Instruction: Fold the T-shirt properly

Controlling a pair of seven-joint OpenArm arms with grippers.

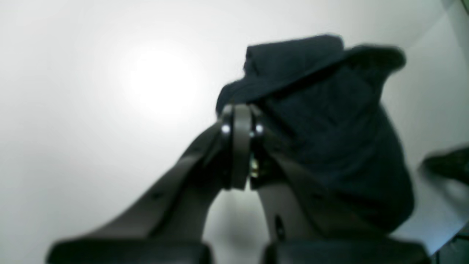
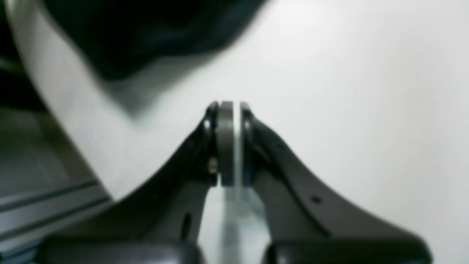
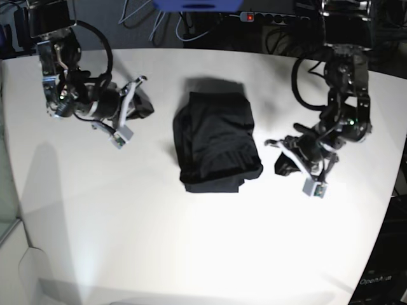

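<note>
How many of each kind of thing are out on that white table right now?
Black T-shirt, folded into a bundle mid-table: 1
Robot arms, each ending in a closed, empty gripper (left gripper, right gripper): 2
White table: 1
Total: 4

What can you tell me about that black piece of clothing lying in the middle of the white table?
The T-shirt is plain black, of thin, soft-looking cloth with a faint sheen and no print. It is folded into a compact, roughly rectangular bundle with layered edges and a few creases, its lower edge a little uneven. It lies flat near the middle of the white table, between the two arms. Neither arm's tool touches it; both sit apart from it at the sides. The wrist views show it only as a blurred dark mass.
</note>
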